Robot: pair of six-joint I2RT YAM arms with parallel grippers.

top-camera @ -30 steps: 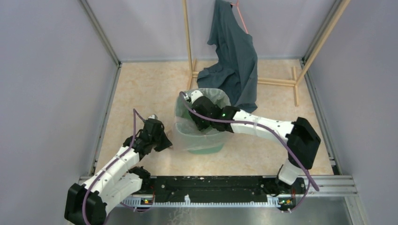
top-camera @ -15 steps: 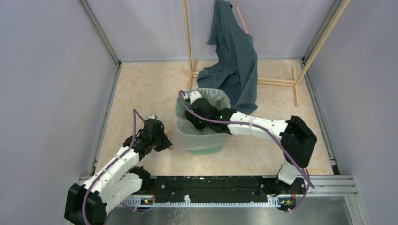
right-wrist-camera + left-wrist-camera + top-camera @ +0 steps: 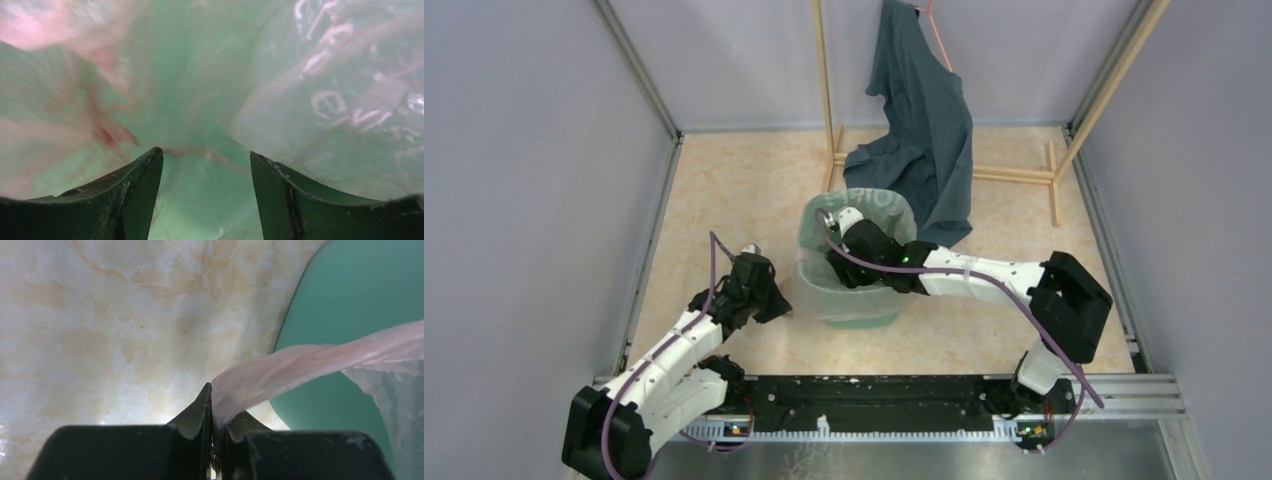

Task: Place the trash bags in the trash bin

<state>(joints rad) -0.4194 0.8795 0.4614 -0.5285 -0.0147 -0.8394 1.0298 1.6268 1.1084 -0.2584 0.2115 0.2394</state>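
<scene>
The mint-green trash bin (image 3: pixel 869 313) stands mid-floor with the pale pink trash bag (image 3: pixel 816 270) lining its mouth and draped over its near left rim. My left gripper (image 3: pixel 782 307) is just left of the bin, shut on a stretched corner of the bag (image 3: pixel 280 372) beside the bin's wall (image 3: pixel 350 315). My right gripper (image 3: pixel 839 268) reaches down inside the bin, jaws open and empty (image 3: pixel 206 157), with bag film (image 3: pixel 325 100) all around it.
A dark teal-grey garment (image 3: pixel 924 130) hangs from a wooden rack (image 3: pixel 824 90) right behind the bin, its hem touching the bin's far rim. Grey walls enclose the marbled floor (image 3: pixel 724 200) on three sides.
My right gripper has shifted deeper inside the bin, pressing the bag in. The left arm has not moved.
</scene>
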